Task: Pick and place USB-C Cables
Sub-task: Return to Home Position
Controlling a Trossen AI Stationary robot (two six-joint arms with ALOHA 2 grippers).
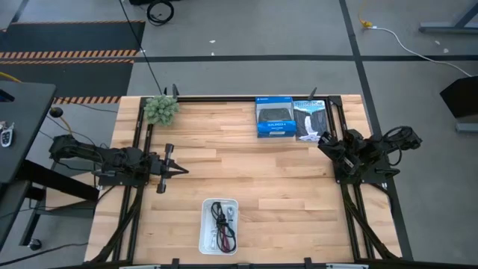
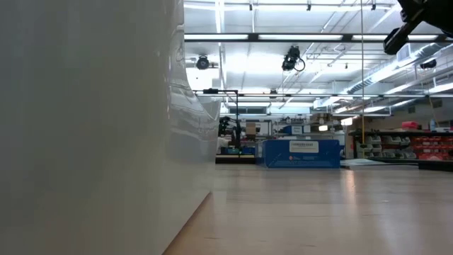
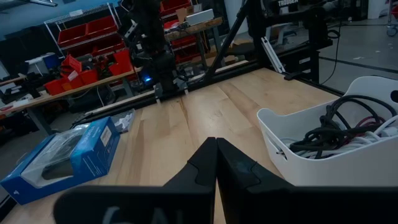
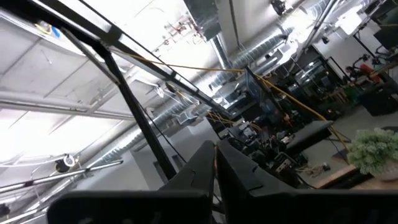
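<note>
The USB-C cables (image 1: 221,222) lie tangled inside the white rectangular tray (image 1: 205,228) near the table's near edge. In the left wrist view I make out black and dark red cables (image 3: 336,127) and pale ones (image 3: 380,132) in the tray (image 3: 292,165). My left gripper (image 1: 181,170) is shut and hovers level over the table's left part, pointing right, apart from the tray. My right gripper (image 1: 324,139) is shut by the table's right edge, with its arm folded. Its wrist view (image 4: 214,155) looks up at the ceiling.
A blue-and-black product box and a thin, flat item lie at the far edge, one right beside the right gripper. A green fuzzy plant (image 1: 160,109) sits at the far left corner. Black frame rails (image 1: 138,134) run along both table sides. Bare wood (image 1: 246,168) spans the middle.
</note>
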